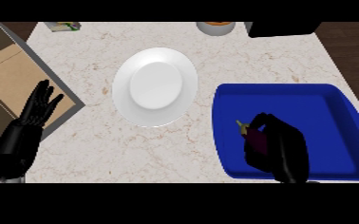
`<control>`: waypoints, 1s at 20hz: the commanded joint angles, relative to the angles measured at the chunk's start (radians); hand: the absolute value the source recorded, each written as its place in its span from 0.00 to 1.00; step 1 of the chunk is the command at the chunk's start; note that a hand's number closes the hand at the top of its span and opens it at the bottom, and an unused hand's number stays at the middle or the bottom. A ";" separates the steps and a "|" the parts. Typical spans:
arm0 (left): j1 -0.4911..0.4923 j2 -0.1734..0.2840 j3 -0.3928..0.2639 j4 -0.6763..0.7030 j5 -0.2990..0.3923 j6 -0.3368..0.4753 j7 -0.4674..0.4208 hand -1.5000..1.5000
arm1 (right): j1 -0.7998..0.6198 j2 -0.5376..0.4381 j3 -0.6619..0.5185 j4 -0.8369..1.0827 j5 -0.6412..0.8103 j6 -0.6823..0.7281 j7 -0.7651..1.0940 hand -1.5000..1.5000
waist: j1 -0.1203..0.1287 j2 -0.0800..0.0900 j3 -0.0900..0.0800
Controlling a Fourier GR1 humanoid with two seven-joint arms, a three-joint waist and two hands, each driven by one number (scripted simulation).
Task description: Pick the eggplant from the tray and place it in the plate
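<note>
Item: our right hand (279, 147) curls round the eggplant (251, 136) inside the blue tray (280, 92), plate (155, 86) lying up-left; left hand (36, 108) rests open.

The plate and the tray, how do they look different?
The plate is white and round; the tray is blue and has straight sides with corners. The plate has nothing on it; the tray holds the eggplant, with the right hand curled round it. The plate lies mid-counter; the tray sits to its right. Both rest flat on the counter.
</note>
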 commanded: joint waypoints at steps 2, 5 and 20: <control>0.008 -0.054 -0.037 0.132 0.006 -0.007 0.026 0.50 | -0.039 0.005 -0.026 -0.194 0.188 0.040 0.128 1.00 | -0.015 0.022 -0.030; -0.023 -0.043 -0.024 0.135 0.008 -0.012 0.046 0.50 | -0.069 0.065 -0.019 -0.265 0.298 0.128 0.200 1.00 | -0.002 0.027 -0.028; -0.063 -0.071 -0.045 0.188 -0.031 -0.053 -0.003 0.50 | -0.337 0.439 -0.060 -0.078 0.324 0.369 0.194 1.00 | 0.065 0.044 -0.027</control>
